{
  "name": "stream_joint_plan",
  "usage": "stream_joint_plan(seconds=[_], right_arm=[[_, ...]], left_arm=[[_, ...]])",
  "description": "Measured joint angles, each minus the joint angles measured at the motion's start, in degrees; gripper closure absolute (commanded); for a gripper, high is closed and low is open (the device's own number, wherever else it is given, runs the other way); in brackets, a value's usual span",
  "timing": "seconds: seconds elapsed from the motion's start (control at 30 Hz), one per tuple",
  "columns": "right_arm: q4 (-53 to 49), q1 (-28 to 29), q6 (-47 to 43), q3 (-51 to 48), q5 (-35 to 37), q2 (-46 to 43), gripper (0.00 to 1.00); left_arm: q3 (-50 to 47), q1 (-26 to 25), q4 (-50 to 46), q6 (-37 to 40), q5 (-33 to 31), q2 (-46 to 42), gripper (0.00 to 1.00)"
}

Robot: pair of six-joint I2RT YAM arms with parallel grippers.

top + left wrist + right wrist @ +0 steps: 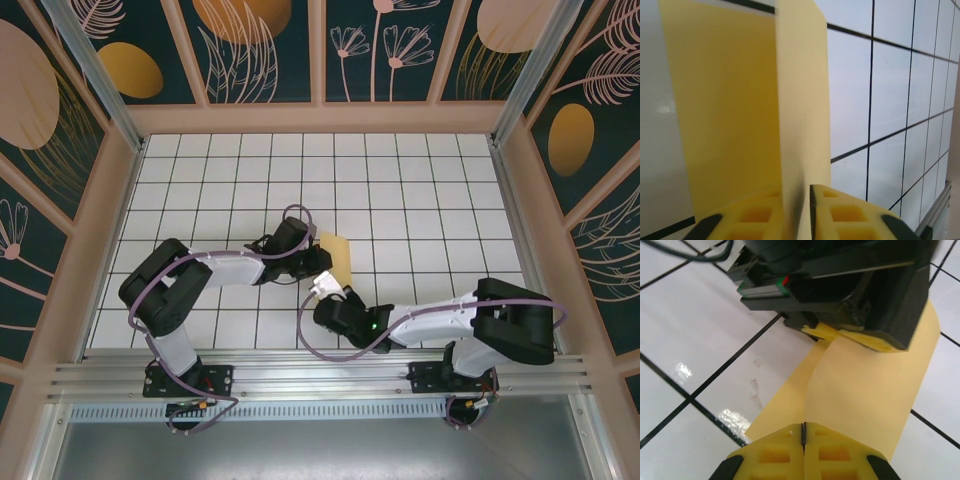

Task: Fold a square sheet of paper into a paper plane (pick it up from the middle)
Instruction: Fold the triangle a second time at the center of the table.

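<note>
Near the middle of the table (420, 180), a little toward its near edge, two arms meet. The left arm (165, 290) reaches in from the near left corner and the right arm (510, 325) from the near right. Between them the pale yellow paper (340, 255) is bent into a fold, with one flap lifted off the tiles. The left gripper (805, 200) has the fold loose between its yellow pads. Just beside it, the right gripper (803, 432) has its pads pressed together on the paper's nearer edge.
</note>
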Motion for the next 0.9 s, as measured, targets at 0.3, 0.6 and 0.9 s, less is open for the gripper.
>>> stream_joint_plan(seconds=[0.3, 0.6, 0.9], right_arm=[[0.6, -3.1, 4.4, -1.2, -5.5, -6.3, 1.0], [0.2, -11.3, 15.0, -2.2, -17.3, -11.6, 1.0], [-0.3, -24.1, 26.9, -7.9, -30.4, -17.0, 1.0]], left_arm=[[-0.7, 0.1, -5.1, 1.9, -8.7, -11.1, 0.41], [-16.9, 0.3, -3.7, -3.9, -14.7, -29.7, 0.75], [-14.8, 0.3, -2.5, -2.8, -10.5, -25.4, 0.75]])
